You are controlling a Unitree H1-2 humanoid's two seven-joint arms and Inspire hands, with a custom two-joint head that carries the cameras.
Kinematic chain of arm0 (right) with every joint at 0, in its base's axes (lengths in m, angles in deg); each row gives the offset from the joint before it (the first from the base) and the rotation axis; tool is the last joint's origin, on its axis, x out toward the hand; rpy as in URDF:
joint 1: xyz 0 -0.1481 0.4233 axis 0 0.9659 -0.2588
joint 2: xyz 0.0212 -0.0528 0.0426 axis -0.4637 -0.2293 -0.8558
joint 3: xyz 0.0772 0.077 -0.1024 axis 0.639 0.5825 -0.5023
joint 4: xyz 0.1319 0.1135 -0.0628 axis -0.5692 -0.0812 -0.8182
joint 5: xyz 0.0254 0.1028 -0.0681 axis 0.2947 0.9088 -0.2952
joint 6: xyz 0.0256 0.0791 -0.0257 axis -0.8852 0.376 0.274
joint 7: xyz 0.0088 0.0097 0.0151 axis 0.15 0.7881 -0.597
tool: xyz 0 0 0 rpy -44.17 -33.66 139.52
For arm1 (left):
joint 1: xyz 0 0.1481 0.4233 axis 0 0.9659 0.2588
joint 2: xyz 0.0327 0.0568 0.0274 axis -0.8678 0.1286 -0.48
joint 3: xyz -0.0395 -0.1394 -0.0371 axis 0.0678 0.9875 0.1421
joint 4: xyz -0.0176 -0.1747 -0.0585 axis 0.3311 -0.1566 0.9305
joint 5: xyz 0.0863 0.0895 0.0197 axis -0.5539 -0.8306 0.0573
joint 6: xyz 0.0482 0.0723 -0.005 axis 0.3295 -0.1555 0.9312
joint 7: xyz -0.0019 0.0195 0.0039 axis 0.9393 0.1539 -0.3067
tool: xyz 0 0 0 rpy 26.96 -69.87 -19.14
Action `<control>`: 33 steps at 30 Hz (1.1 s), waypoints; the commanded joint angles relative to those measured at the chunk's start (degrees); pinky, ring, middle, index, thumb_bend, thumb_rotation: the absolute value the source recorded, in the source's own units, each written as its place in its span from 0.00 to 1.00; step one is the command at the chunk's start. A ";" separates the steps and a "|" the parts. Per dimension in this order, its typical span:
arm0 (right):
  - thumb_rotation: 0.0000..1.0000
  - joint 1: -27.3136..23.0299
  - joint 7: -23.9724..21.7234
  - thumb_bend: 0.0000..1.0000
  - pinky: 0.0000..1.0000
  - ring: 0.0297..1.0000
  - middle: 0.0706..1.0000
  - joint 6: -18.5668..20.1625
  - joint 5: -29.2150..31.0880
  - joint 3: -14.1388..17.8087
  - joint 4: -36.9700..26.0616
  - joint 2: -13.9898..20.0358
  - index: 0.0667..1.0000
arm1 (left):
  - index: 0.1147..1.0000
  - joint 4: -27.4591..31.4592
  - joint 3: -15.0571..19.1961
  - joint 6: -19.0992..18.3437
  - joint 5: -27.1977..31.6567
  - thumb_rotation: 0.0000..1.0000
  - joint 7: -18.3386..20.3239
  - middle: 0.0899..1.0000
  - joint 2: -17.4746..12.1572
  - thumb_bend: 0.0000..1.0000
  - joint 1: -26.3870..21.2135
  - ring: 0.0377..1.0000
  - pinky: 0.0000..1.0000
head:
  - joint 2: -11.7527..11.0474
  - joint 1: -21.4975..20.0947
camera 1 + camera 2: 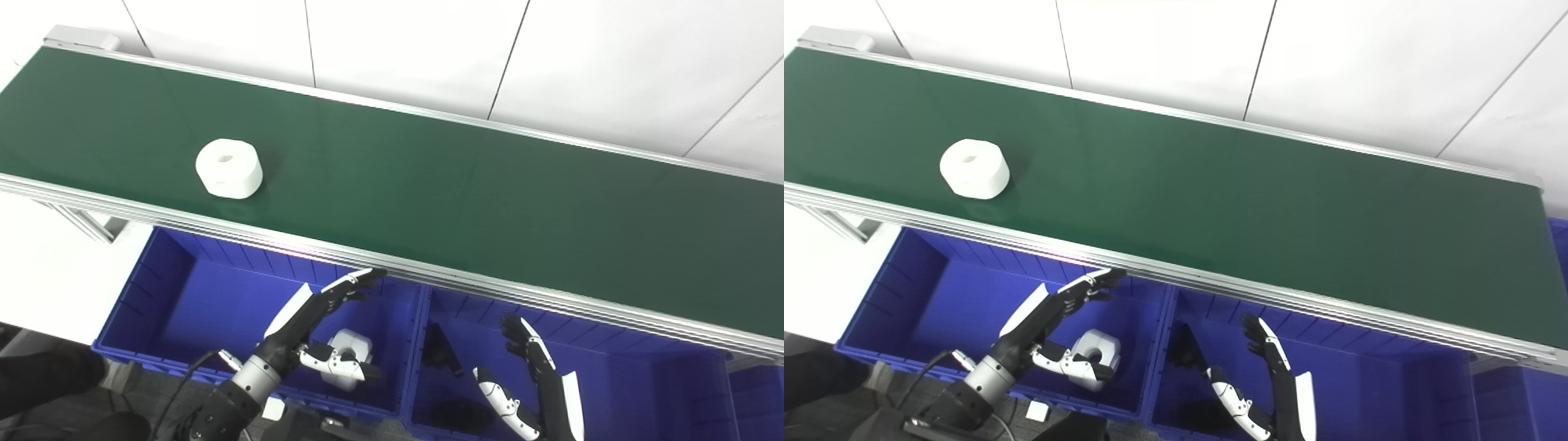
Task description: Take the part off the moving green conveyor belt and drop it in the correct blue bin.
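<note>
The white, ring-shaped plastic part (229,168) with a hole through its top sits flat on the long green conveyor belt (429,184), toward the left end and close to the near aluminium rail (392,266). Nothing touches it.

My left hand (318,331) hangs below the rail, over the left blue plastic bin (147,294), its fingers (355,283) stretched up toward the belt edge and the thumb spread wide away from them, holding nothing. My right hand (533,380) is over the right blue bin (643,392), fingers upright and apart, also empty.

As I judge it, the pick has not begun; the part is well apart from both my hands. Since the belt moves, I should aim for where the part will be rather than where it lies. I cannot tell from here which way it runs. I would lift the left hand clear of the rail, keep the spread wide enough to pass the ring's full outer wall, and come down from above so fingers and thumb close on opposite sides. Nudging it first could send it sliding off my line.

The left bin already holds a similar white part with a hole (350,355), lying just beside my thumb, so I take that bin as the right one. The right bin holds dark pieces (444,352), hard to make out against the shadow.
</note>
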 commanded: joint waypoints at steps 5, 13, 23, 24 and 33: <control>0.45 -0.70 2.13 0.57 0.74 0.82 0.83 -3.53 0.01 -0.86 0.37 0.37 0.84 | 0.88 5.65 2.12 2.03 2.10 0.26 -1.49 0.93 -3.74 0.73 -1.11 0.91 0.87 | -1.30 -0.19; 0.45 -2.09 4.38 0.57 0.74 0.81 0.82 -3.54 -0.34 -2.41 1.41 1.09 0.83 | 0.89 11.01 8.55 2.02 3.12 0.24 0.47 0.95 -7.28 0.72 -4.32 0.93 0.88 | -1.62 -0.95; 0.43 -3.09 4.79 0.58 0.76 0.81 0.82 -3.55 0.44 -3.03 2.23 1.38 0.83 | 0.90 10.15 15.02 1.73 -0.53 0.35 3.42 0.95 -10.49 0.71 -12.20 0.94 0.92 | -1.71 -2.12; 0.42 -3.17 4.75 0.58 0.76 0.82 0.82 -3.55 0.49 -3.03 2.32 1.37 0.84 | 0.90 9.65 15.37 1.60 -0.77 0.33 3.73 0.95 -10.75 0.71 -13.10 0.95 0.93 | -1.71 -2.12; 0.43 -3.80 5.63 0.60 0.73 0.80 0.82 -3.54 0.86 -3.89 3.04 1.49 0.83 | 0.90 -1.69 15.65 1.98 -5.94 0.25 4.19 0.97 -14.79 0.68 -25.28 0.96 0.93 | -2.30 -2.62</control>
